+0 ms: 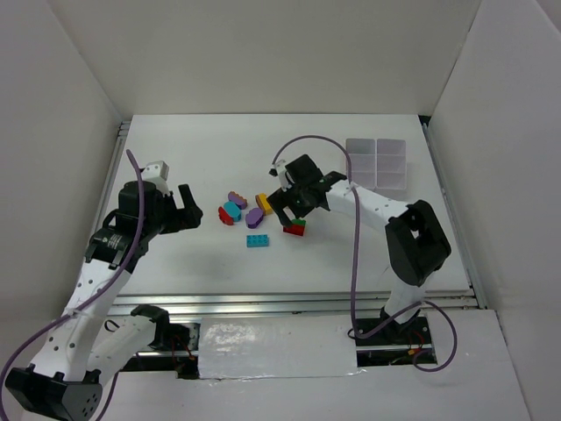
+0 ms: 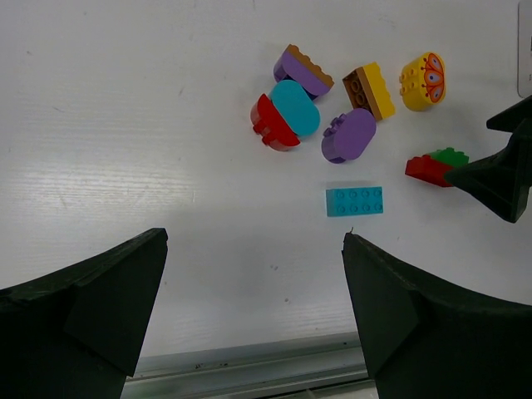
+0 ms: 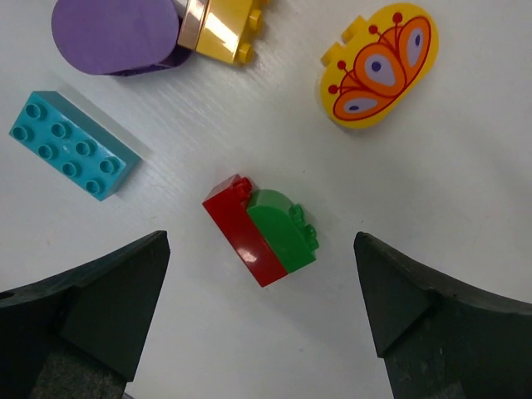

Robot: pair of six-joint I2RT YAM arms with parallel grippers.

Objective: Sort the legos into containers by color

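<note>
The legos lie loose in the middle of the table. A red brick [image 3: 237, 226] joined to a green rounded one [image 3: 285, 233] sits between the fingers of my right gripper [image 3: 260, 241], which hovers open over the pair [image 1: 295, 229]. Close by are a cyan studded brick [image 1: 257, 240], a purple oval [image 1: 254, 216], a yellow brick [image 1: 262, 203] and a yellow oval with a butterfly print [image 3: 378, 65]. A cyan oval lies on a red piece [image 2: 283, 116] beside a purple-and-brown brick [image 2: 302, 70]. My left gripper [image 1: 188, 209] is open and empty, left of the pile. The containers [image 1: 377, 162] look empty.
The translucent tray stands at the back right, near the right wall. White walls close in the table on three sides. A metal rail [image 2: 249, 366] runs along the near edge, well clear of my left fingers.
</note>
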